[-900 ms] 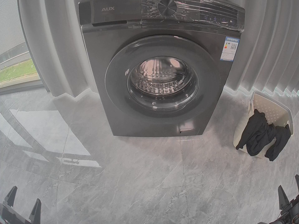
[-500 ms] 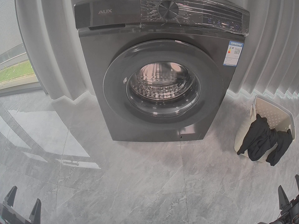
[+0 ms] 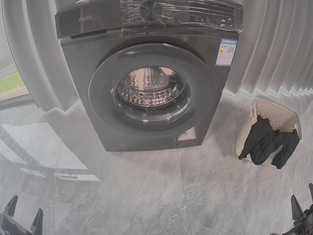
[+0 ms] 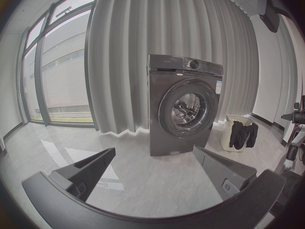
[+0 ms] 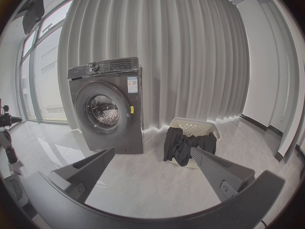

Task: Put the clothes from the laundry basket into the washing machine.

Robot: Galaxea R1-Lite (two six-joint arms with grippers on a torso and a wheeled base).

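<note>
A dark grey front-loading washing machine (image 3: 146,66) (image 4: 182,102) (image 5: 106,104) stands against the curtain with its round door shut. To its right on the floor sits a cream laundry basket (image 3: 277,113) (image 4: 228,121) (image 5: 197,126). Black clothes (image 3: 265,141) (image 4: 243,134) (image 5: 184,143) hang over the basket's front rim. My left gripper (image 3: 23,209) (image 4: 152,158) is low at the left, open and holding nothing. At the lower right my right gripper (image 3: 303,198) (image 5: 151,158) is open and bare too. Both are well short of the machine and the basket.
A grey pleated curtain (image 3: 277,43) hangs behind the machine. A tall window (image 4: 60,77) is at the left. Glossy grey tiled floor (image 3: 137,186) stretches between me and the machine.
The whole head view has shifted: the machine and basket now sit further left in the picture and look slightly larger, so the camera moved. Both grippers keep their places in the picture.
</note>
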